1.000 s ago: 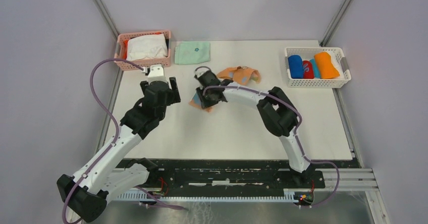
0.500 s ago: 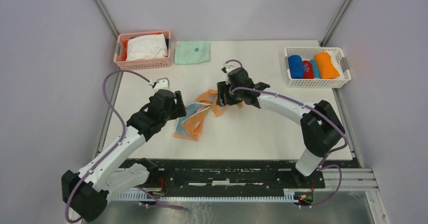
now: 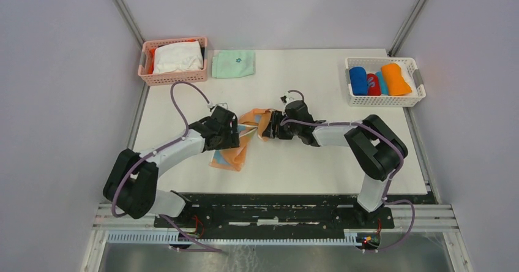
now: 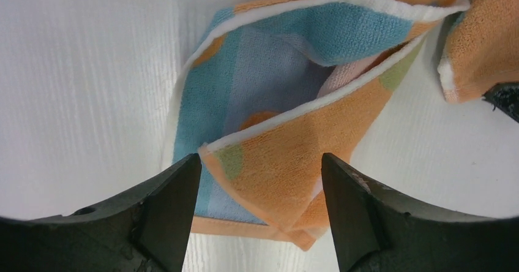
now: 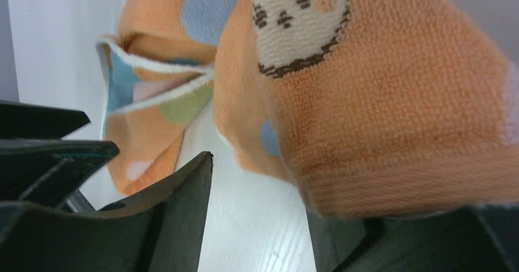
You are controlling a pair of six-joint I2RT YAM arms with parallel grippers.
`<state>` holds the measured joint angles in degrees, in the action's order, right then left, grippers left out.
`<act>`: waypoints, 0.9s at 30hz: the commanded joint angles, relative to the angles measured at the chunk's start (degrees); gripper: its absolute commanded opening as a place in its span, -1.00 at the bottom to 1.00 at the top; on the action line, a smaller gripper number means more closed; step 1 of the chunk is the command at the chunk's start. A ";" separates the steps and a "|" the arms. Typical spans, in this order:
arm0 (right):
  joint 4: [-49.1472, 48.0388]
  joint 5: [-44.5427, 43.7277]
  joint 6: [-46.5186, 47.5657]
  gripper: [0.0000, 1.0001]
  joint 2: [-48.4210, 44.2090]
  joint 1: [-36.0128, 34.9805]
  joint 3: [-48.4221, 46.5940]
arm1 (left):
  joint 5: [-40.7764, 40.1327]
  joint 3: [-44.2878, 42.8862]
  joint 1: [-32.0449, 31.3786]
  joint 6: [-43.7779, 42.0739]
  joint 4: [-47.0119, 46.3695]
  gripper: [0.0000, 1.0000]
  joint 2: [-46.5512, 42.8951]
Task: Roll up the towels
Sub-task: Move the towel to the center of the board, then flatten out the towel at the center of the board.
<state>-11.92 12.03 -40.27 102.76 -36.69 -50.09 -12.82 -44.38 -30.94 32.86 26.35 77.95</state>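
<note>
The peach towel with dots and pastel stripes lies crumpled and partly folded at mid-table. My left gripper is low over its left part. In the left wrist view its jaws are open with a folded corner of the towel between them. My right gripper is at the towel's right end, open, with the towel draped over its right finger. The blue towel and the orange towel lie rolled in the white basket.
A pink basket holding a white cloth stands at the back left. The folded mint-green cloth lies beside it. A red roll also sits in the white basket. The two grippers are close together.
The towel, bunched under the right gripper a second ago, was dragged toward the front and is still crumpled. The left gripper moved right and down onto the towel's left part. The right gripper stayed at about the same height.
</note>
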 commanded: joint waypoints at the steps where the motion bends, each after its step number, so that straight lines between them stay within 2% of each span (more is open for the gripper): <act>1: -13.27 -0.55 -3.28 0.22 4.02 0.12 -0.30 | 2.40 -2.61 -0.50 1.89 -4.99 0.55 3.84; 2: -14.35 -0.50 -3.61 0.16 4.65 0.15 -0.41 | 2.52 -2.41 -0.85 2.06 -5.33 0.54 4.62; 5: -15.82 1.05 -5.34 -0.26 4.36 1.03 -0.92 | 2.41 -1.42 -2.12 2.33 -5.45 0.46 6.05; 7: -13.56 1.84 -6.45 -0.46 2.26 2.50 -1.79 | 2.20 -0.18 -2.80 2.45 -5.39 0.31 6.55; 12: -4.18 2.84 -7.97 -0.71 -6.89 9.06 -4.69 | 2.72 2.99 -4.32 3.11 -4.10 -0.17 7.89; 15: 8.54 0.99 -6.78 -0.86 -11.04 13.80 -10.75 | 2.06 3.46 -7.41 3.41 -1.97 -0.30 7.83; 19: 21.69 -2.74 -7.35 -0.80 -11.95 20.28 -19.26 | 0.18 2.74 -12.24 4.16 1.89 -0.33 6.68; 23: 25.23 -6.88 -7.95 -0.35 -9.42 24.82 -24.66 | 0.20 2.68 -15.35 5.28 4.51 -0.33 5.03; 27: 33.25 -6.20 -0.45 0.00 -2.54 25.78 -34.36 | -0.15 2.30 -15.55 5.53 4.19 -0.24 3.41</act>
<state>10.87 7.20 -46.74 94.43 -10.96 -76.51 -12.88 -42.52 -46.26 35.40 27.07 83.26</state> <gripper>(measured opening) 0.449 0.358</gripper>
